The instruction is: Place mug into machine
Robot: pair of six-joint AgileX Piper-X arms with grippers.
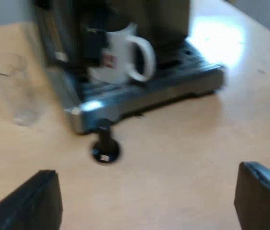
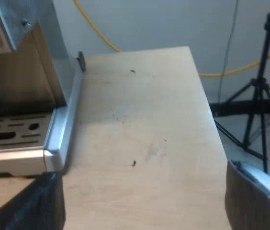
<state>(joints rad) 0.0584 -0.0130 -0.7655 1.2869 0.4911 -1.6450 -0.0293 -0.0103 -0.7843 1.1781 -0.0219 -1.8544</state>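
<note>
A white mug (image 1: 118, 55) with a small red mark stands upright on the drip tray (image 1: 173, 79) of the espresso machine (image 1: 73, 28), its handle facing outward. My left gripper (image 1: 147, 199) hangs open over the bare table some way before the machine, its fingers (image 1: 29, 203) wide apart and empty. Between it and the tray, a tamper with a black knob (image 1: 105, 143) stands on the table. My right gripper (image 2: 142, 201) is also open and empty, over the table beside the machine's drip tray (image 2: 17, 134).
A clear measuring glass (image 1: 13, 86) stands on the table beside the machine. In the right wrist view the table's edge (image 2: 211, 120) drops off to a floor with a black tripod (image 2: 259, 96) and a yellow cable (image 2: 96, 28).
</note>
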